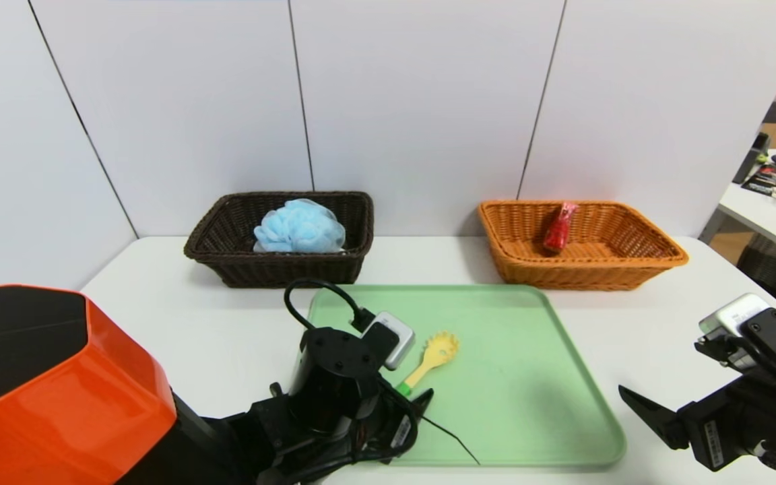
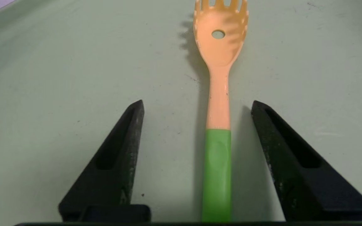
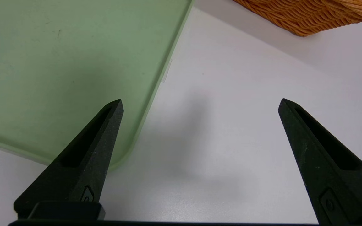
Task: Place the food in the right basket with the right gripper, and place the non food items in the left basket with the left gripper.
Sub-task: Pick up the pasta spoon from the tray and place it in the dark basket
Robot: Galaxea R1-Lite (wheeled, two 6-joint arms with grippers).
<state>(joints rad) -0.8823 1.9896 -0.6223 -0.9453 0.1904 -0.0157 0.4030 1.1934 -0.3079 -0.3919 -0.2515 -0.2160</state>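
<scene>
Blue bath pouf (image 1: 300,228) lay in dark left basket (image 1: 226,259); red food packet (image 1: 558,228) in orange right basket (image 1: 657,259). Pasta spoon (image 2: 217,106) remained on green tray (image 1: 529,377), handle between tips of left pincer (image 2: 197,105), parted, untouched. Right pincer (image 3: 200,102) wide, parked over surface (image 3: 231,131).

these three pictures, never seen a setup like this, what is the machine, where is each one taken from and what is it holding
It is a two-armed robot sorting things into baskets. The wide picture comes from a camera on its head, looking down at a white table. The other two come from cameras on its wrists, each looking out between that arm's two black fingers.

On the table is a green tray with one thing on it, a pasta spoon with an orange head and green handle. Behind stand a dark basket holding a blue bath puff and an orange basket holding a red packet.

The left hand sits low over the tray with the spoon's handle between its fingers, which do not touch it. The right hand waits open over the tray's right edge. Nothing is held.
</scene>
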